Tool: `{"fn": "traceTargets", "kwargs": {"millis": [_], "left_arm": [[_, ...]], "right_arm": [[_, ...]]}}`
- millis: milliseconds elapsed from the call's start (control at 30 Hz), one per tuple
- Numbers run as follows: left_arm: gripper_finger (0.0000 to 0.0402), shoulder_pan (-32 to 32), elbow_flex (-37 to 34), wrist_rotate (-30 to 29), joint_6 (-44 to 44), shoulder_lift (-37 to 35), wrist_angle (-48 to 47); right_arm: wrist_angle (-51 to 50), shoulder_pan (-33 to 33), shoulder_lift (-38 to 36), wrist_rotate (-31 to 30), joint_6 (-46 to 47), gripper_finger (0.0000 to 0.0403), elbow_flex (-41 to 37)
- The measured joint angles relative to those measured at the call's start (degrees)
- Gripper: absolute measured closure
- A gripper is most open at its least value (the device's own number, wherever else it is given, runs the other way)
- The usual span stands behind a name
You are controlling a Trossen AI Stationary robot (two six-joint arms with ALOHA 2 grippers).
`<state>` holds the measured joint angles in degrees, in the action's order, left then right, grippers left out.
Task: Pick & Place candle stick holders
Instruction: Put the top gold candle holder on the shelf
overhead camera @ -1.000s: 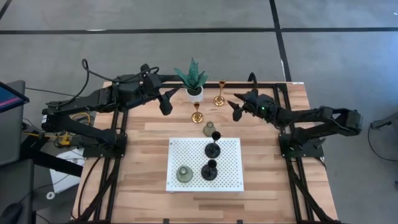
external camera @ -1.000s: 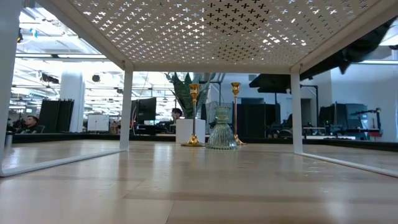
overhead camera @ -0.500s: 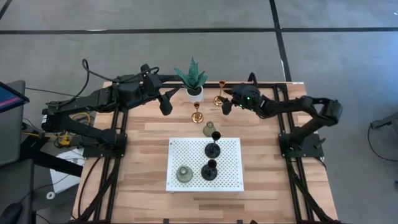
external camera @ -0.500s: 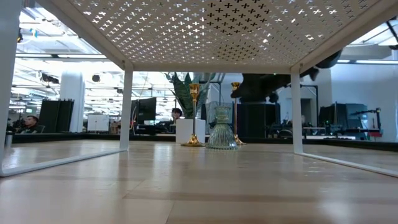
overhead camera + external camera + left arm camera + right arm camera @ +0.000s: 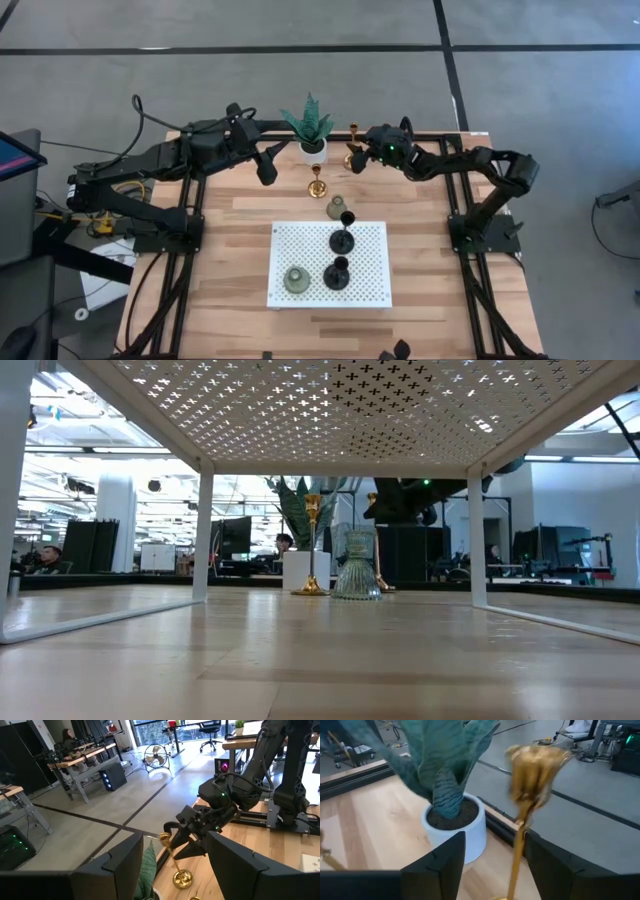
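A gold stemmed holder (image 5: pixel 352 150) stands on its round foot at the table's far edge, beside the potted plant. My right gripper (image 5: pixel 354 160) is open, with its fingers level on either side of the holder's stem (image 5: pixel 519 845). A second gold holder (image 5: pixel 316 182) and a grey-green holder (image 5: pixel 336 208) stand on the wood. Two black holders (image 5: pixel 343 236) (image 5: pixel 336 273) and another grey-green one (image 5: pixel 296 279) stand on the white perforated rack (image 5: pixel 375 290). My left gripper (image 5: pixel 268 166) is open and empty, left of the plant. My right gripper comes at the far gold holder level, from the table's right side, with one finger (image 5: pixel 440 865) on each side of the stem, below the cup (image 5: pixel 535 767). I cannot tell whether a finger touches the stem. The holder stands on the table.
The spiky green plant in a white pot (image 5: pixel 311 140) stands close to the left of the far gold holder. The black frame rails (image 5: pixel 440 140) run along the table's far and side edges. Bare wood lies left and right of the rack.
My right gripper has moved toward the table's left and far edges, from right of the far gold holder up to it, and its open fingers now stand around the stem. The far gold holder has tipped a little toward the left; the other holders have stayed where they were.
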<state>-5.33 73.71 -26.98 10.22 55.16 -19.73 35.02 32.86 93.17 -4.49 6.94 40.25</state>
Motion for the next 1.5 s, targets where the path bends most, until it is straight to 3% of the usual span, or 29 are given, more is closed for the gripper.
{"fn": "traceTargets", "kwargs": {"millis": [467, 867, 1000, 1200, 1500], "left_arm": [[0.0183, 0.0, 0.0, 0.0, 0.0, 0.0, 0.0], [0.0183, 0.0, 0.0, 0.0, 0.0, 0.0, 0.0], [0.0183, 0.0, 0.0, 0.0, 0.0, 0.0, 0.0], [0.0183, 0.0, 0.0, 0.0, 0.0, 0.0, -0.2], [0.0183, 0.0, 0.0, 0.0, 0.0, 0.0, -0.3]], "right_arm": [[-2.9, -0.2, -0.1, 0.0, -1.4, 0.0248, 0.2], [-2.8, -0.2, -0.1, 0.0, -1.6, 0.0387, 0.1], [-4.0, -0.2, -1.5, 0.0, -3.0, 0.0387, 0.0], [-7.7, -0.2, -8.9, 0.0, -4.4, 0.0394, 0.0], [-20.0, -0.7, -27.6, 0.0, -4.4, 0.0397, 0.0]]}}
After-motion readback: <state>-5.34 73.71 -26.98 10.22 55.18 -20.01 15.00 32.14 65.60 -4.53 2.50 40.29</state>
